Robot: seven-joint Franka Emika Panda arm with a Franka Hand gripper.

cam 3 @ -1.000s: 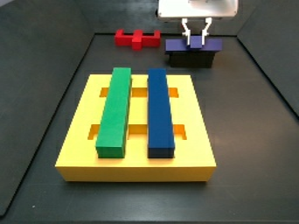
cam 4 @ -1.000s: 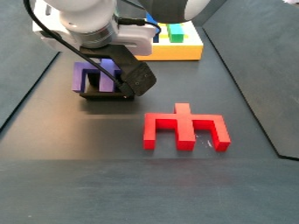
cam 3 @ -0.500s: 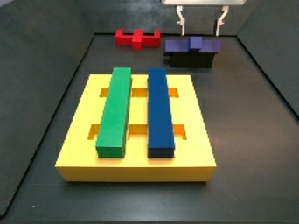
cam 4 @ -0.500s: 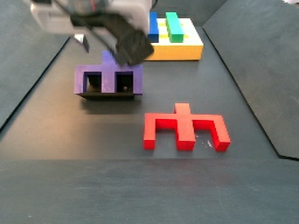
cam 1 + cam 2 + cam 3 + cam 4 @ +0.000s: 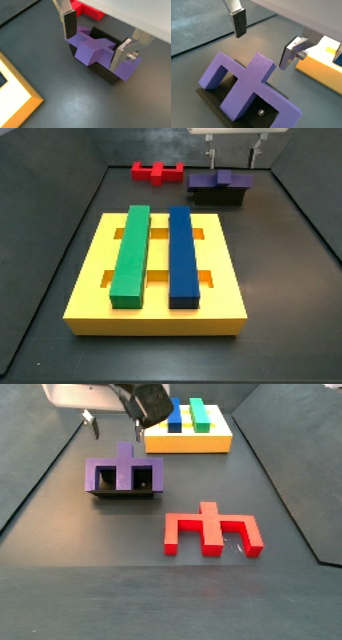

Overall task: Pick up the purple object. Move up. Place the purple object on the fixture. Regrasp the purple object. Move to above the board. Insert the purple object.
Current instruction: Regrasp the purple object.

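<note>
The purple object (image 5: 221, 178) rests on the fixture (image 5: 218, 197) at the far end of the floor, with its ridge standing up. It also fills both wrist views, the purple object (image 5: 90, 47) lying across the black fixture (image 5: 115, 76). My gripper (image 5: 233, 156) hangs open above it with nothing between the fingers (image 5: 69, 25). From a side view the gripper (image 5: 116, 429) sits clear above the purple object (image 5: 124, 474). The yellow board (image 5: 227, 298) carries a green bar (image 5: 130, 256) and a blue bar (image 5: 183, 256).
A red notched piece (image 5: 211, 531) lies on the floor beside the fixture (image 5: 127, 493), also seen as the red piece (image 5: 156, 171) near the back wall. Dark walls enclose the floor. The board's edge (image 5: 321, 75) lies close to the fixture.
The gripper has opened, let go of the purple object on the fixture, and risen straight up. The purple object stays seated there.
</note>
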